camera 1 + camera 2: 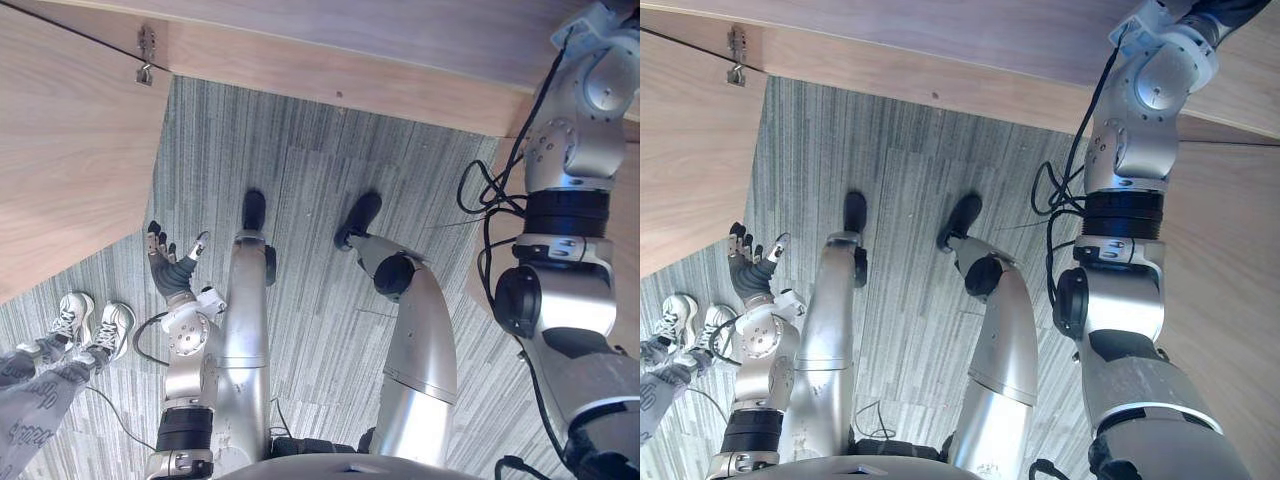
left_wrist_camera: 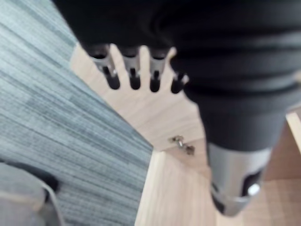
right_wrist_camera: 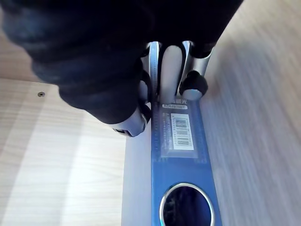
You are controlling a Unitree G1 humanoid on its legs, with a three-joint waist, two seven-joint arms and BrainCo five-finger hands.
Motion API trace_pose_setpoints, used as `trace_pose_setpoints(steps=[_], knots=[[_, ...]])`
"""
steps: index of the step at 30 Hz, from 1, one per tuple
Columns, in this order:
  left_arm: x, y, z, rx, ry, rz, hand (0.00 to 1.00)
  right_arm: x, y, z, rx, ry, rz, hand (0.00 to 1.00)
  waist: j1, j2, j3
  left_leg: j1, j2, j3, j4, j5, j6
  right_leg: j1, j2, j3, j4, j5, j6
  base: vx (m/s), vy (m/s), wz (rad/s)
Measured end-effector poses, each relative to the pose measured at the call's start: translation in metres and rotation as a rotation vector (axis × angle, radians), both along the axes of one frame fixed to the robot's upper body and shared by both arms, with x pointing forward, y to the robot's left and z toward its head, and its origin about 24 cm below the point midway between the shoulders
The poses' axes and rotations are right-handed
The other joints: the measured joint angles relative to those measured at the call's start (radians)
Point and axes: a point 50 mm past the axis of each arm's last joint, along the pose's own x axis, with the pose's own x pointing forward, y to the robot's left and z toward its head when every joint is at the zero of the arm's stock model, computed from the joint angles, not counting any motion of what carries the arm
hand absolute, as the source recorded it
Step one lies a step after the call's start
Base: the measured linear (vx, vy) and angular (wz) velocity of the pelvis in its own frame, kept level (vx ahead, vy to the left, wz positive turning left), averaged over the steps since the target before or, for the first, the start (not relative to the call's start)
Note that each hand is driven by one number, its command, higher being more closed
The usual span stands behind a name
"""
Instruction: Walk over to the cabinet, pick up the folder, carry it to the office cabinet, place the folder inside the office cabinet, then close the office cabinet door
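Folder (image 3: 181, 155) stands inside wooden cabinet (image 3: 61, 155), gripped by right robot hand (image 3: 117, 70).

Both head eyes stare steeply down at the grey striped carpet (image 1: 330, 190), with light wooden cabinet panels (image 1: 70, 150) along the top and left. They share the small metal hinge (image 1: 146, 55) and the left hand (image 1: 170, 262). The right eye sits slightly to the right, so both land further left in it. The left wrist camera peers close along its fingers (image 2: 134, 77) at that hinge and carpet. The right wrist camera sits tight behind the right hand (image 3: 193, 84), facing the blue plastic folder (image 3: 181, 155) spine between wooden boards.
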Motion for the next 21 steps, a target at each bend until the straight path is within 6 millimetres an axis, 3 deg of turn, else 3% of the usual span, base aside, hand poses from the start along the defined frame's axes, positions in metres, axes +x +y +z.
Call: trace_pose_setpoints(steps=[7,16,21], knots=[[0.001,-0.003,0.001,0.001,-0.005,-0.008,0.0,0.002,0.016,-0.01,0.068,0.007,0.032,1.0,0.0,0.0,0.0,-0.001,0.002,-0.004,0.036,-0.006,-0.001,0.005,0.002,0.0,0.023,-0.001,-0.001,-0.01,0.005,-0.02],[0.001,-0.002,0.003,0.03,0.0,0.009,0.0,-0.005,0.042,-0.056,0.042,0.098,0.0,1.0,0.011,-0.001,0.0,0.026,0.0,-0.011,0.051,-0.012,0.004,0.047,0.001,-0.001,0.019,0.002,0.004,0.0,0.0,0.0],[0.001,-0.002,0.003,0.047,0.009,0.008,0.0,-0.021,0.07,-0.081,-0.107,0.116,-0.004,1.0,0.007,-0.001,-0.001,0.073,0.004,-0.011,0.05,-0.023,0.006,0.097,0.012,-0.001,0.006,0.002,0.004,0.0,0.014,-0.04]])
